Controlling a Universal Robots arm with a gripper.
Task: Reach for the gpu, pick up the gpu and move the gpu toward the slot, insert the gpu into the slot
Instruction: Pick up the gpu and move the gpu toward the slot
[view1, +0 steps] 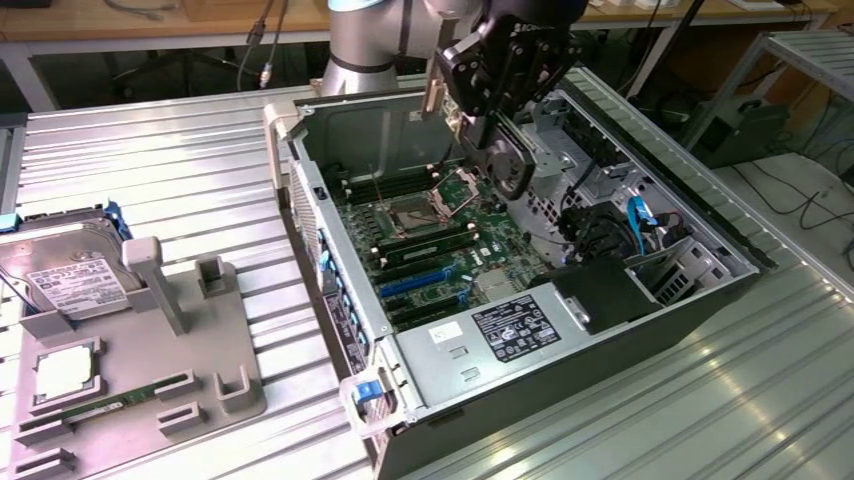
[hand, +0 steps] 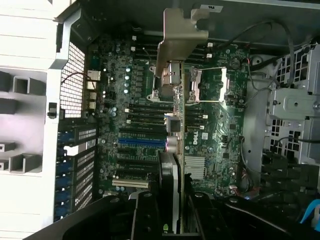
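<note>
My gripper (view1: 483, 115) hangs over the open computer case, shut on the gpu (view1: 505, 165), a dark card held on edge with its silver end bracket (view1: 435, 95) pointing to the case's rear wall. In the wrist view the gpu (hand: 178, 150) runs edge-on from between my black fingers (hand: 146, 215), its bracket (hand: 181, 40) at the far end. The slot (view1: 414, 286), a long blue strip on the green motherboard (view1: 461, 255), lies below and toward the exterior view's left of the card. In the wrist view the slot (hand: 142, 141) sits just beside the card's edge, apart from it.
The case walls (view1: 307, 190) rise around the board. Inside are the silver processor socket (view1: 441, 200), black memory slots (view1: 441, 240), a power supply (view1: 514, 325) and blue cables (view1: 638, 220). A grey fixture (view1: 147, 350) holds a hard drive (view1: 67, 280) and a memory stick (view1: 107, 408).
</note>
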